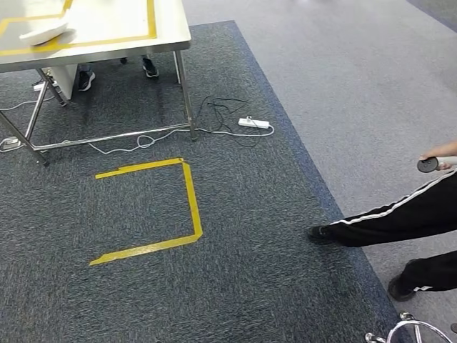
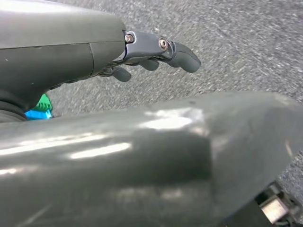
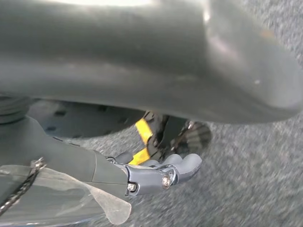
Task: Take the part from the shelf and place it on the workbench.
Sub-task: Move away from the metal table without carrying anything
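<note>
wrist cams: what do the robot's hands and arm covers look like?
Left hand: dark grey fingers, a metal link with silver screws, above a glossy dark grey curved cover. Right hand: lighter grey fingers, the same screwed link, clear plastic film and a black cord at the wrist.

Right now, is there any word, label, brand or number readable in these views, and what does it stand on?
None readable.
Table: yellow tape only, no writing.
Carpet: yellow tape outline, no text.
Power strip: too small to read any marking.
Left hand and right hand: no labels visible.
</note>
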{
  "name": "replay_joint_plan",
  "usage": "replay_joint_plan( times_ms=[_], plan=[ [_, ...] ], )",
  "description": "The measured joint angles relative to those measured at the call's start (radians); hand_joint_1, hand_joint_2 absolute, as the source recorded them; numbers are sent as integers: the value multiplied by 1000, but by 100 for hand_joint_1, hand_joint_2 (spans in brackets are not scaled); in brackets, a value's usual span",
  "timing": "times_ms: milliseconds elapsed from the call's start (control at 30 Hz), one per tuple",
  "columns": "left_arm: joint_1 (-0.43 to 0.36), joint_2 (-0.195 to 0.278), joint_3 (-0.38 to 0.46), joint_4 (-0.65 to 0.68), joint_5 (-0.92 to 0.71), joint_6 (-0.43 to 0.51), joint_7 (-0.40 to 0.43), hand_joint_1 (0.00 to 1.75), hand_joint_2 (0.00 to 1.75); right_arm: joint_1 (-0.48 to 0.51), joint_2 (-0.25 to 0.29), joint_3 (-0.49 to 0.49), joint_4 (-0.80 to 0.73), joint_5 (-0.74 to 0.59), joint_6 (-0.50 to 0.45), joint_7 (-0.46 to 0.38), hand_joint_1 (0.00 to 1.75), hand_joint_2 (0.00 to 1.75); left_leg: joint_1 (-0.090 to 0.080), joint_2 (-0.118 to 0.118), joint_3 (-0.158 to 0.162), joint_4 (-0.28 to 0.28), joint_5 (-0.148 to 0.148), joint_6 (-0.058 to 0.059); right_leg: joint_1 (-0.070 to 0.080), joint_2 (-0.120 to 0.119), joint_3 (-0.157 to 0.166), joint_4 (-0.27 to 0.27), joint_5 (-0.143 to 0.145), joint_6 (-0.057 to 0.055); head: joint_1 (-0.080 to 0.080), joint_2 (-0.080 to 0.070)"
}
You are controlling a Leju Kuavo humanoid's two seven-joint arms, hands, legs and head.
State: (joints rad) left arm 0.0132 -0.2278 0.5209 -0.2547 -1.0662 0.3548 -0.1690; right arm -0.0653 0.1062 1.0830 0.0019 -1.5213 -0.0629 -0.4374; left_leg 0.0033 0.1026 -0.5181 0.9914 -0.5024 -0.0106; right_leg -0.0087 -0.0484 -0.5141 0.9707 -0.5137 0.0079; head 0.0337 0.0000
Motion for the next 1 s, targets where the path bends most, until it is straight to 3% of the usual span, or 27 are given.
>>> replay_joint_plan(
  times_ms=[33,100,167,200,233,267,333,400,433,500,533,600,667,700,733,767,867,933,1000],
  plan=[
    [0,0,2,0,-1,0,0,0,0,1,0,0,0,0,-2,0,0,0,2,-22,-7,21,-19,-6,-3,11,1,-3,6,-6,-1,0],
    [1,1,6,-1,-3,-1,0,0,0,-1,0,0,0,0,-3,0,0,0,5,-77,-48,127,-90,-14,-6,33,-2,-5,16,-16,-4,0],
    [3,2,9,-1,-5,-1,0,0,0,-1,0,0,0,0,-3,1,0,0,7,-96,-101,257,-147,-16,-6,59,-7,-3,19,-18,-5,0],
    [4,2,9,-1,-7,-1,0,0,0,-1,0,0,0,0,-3,1,0,0,7,-98,-112,284,-148,-17,-6,73,-9,-2,20,-18,-5,0],
    [4,2,10,-1,-9,-1,0,0,0,0,0,0,0,0,-3,1,0,0,8,-100,-104,267,-126,-16,-6,87,-9,0,21,-17,-5,0],
    [4,2,11,-1,-12,-1,0,0,0,0,0,0,0,0,-3,1,0,0,10,-106,-78,212,-88,-15,-6,102,-9,3,21,-15,-5,0],
    [3,2,13,-1,-15,-1,0,0,0,-2,0,0,0,0,-3,1,0,0,15,-152,-16,71,-23,-11,-6,129,-14,11,20,-8,-4,0],
    [1,2,15,-1,-16,-1,0,0,0,-5,0,-1,0,0,-3,1,0,0,18,-192,9,7,-9,-5,-6,151,-26,17,23,5,-4,0],
    [0,1,15,-1,-16,-1,0,0,0,-5,0,-1,0,0,-3,1,0,0,16,-193,8,4,-11,0,-8,161,-34,17,26,13,-4,0],
    [-1,1,16,-1,-19,-1,-1,0,0,-2,0,-1,0,0,-3,1,0,0,14,-169,6,0,-5,14,-12,176,-48,14,32,28,-3,0],
    [-2,1,17,-1,-21,-1,-2,0,0,-1,0,-1,0,0,-3,0,0,0,15,-155,5,-4,0,22,-12,165,-58,24,24,32,-2,0],
    [-3,0,21,-1,-24,0,-5,0,0,-2,0,-1,1,0,-3,0,0,0,15,-125,3,-11,6,32,-11,112,-103,109,-29,35,4,0],
    [-1,-1,26,-1,-26,0,-8,0,0,-3,0,-1,1,0,-3,0,0,0,10,-92,-2,-11,7,35,-10,68,-168,246,-94,37,8,0],
    [0,0,29,-1,-26,1,-9,0,0,-2,0,-1,1,0,-2,-1,0,0,7,-77,-4,-11,7,35,-10,58,-184,286,-104,37,8,0],
    [0,0,30,-1,-27,1,-10,0,0,-1,0,-1,1,0,-2,-1,0,0,5,-62,-5,-11,7,35,-10,52,-178,286,-96,36,8,0],
    [-1,0,31,-1,-27,1,-10,0,0,0,0,-2,1,0,-2,-1,0,0,4,-49,-6,-11,7,35,-9,45,-151,244,-72,34,8,0],
    [-4,-1,33,-1,-28,1,-13,0,0,-4,-1,-2,1,0,-3,-2,0,0,-2,-18,-1,-8,4,28,-2,-11,-28,46,-9,21,8,0],
    [-5,-1,34,-1,-30,0,-18,0,0,-6,-1,-3,1,0,-2,-3,0,0,-5,0,2,-6,3,16,4,-22,-10,6,-6,13,6,0],
    [-7,-1,36,-1,-32,0,-24,0,0,-2,0,-5,1,0,-2,-4,0,0,-1,6,5,-4,-1,4,4,-1,-13,5,0,3,5,0]
  ],
)
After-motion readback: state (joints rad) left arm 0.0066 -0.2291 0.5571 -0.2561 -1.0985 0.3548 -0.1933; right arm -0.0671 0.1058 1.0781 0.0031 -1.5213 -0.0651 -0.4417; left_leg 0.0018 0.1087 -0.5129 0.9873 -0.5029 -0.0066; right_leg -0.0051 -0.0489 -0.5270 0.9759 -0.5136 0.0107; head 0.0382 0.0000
